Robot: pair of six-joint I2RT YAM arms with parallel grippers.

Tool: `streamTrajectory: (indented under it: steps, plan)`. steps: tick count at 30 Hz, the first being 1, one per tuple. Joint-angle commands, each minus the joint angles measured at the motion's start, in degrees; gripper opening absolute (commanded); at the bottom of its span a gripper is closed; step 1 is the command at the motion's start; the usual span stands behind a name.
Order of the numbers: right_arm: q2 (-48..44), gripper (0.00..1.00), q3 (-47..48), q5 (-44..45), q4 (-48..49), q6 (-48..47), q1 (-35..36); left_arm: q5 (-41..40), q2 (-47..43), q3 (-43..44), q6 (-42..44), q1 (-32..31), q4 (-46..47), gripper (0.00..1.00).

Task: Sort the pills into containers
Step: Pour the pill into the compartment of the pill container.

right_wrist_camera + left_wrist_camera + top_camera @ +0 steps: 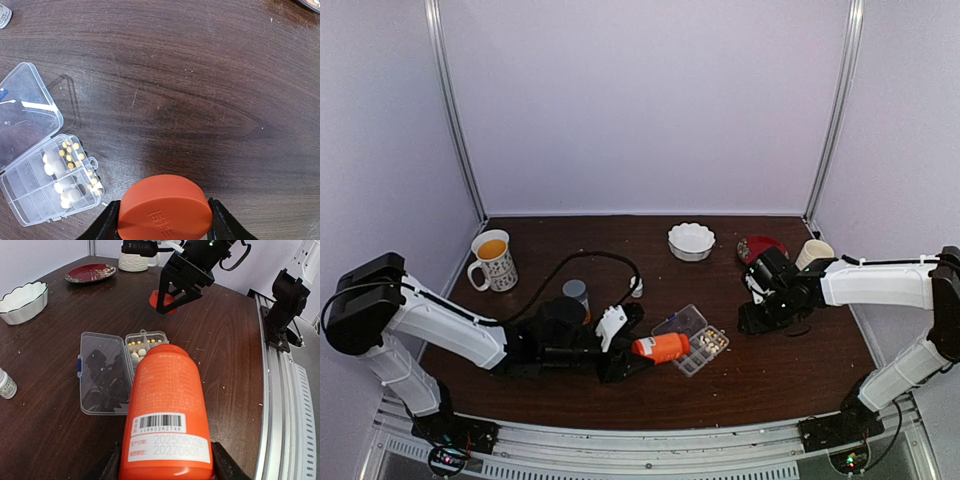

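Closest to me is the orange bottle, clamped between the two fingers of my left hand. The fingers are spread just to its width and press on both sides near its base. It lies roughly on its side, barcode label up, with its far end pointing away from my palm. That end reaches over the near edge of the pill box, hiding some of the cells from my left wrist, so I cannot tell whether the mouth touches the box.

The box sits on the dark wooden surface straight ahead of my left hand, its clear lid folded open flat to the left. The pills, pale whitish pieces, lie in the cells just past the bottle's tip. Tiny yellow beads fill a neighbouring cell.

My right hand is closed on the orange cap, one finger on each side of its rim, top face up. From this hand the box lies ahead and to the left, apart from the cap. The yellow beads are nearest the cap.

Further off, to the left of my left hand, stand a white scalloped bowl and a small white bottle. A red plate lies beyond them.
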Motion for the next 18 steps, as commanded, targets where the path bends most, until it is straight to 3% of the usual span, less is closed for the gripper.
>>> streamTrajectory:
  steps: [1, 14, 18]
  plan:
    - [-1.4, 0.0, -0.43, 0.22, 0.56, -0.54, -0.4, -1.44, 1.41, 2.52, -0.11, -0.31, -0.62, 0.0]
    - [-1.68, 0.0, -0.37, -0.02, 0.37, -0.81, -0.44, -0.69, 3.31, 6.47, 0.22, -0.92, -3.59, 0.0]
    - [-2.04, 0.0, -0.77, -0.01, 0.39, -0.81, -0.4, -3.98, 4.54, 8.09, -0.41, -0.96, -6.79, 0.0]
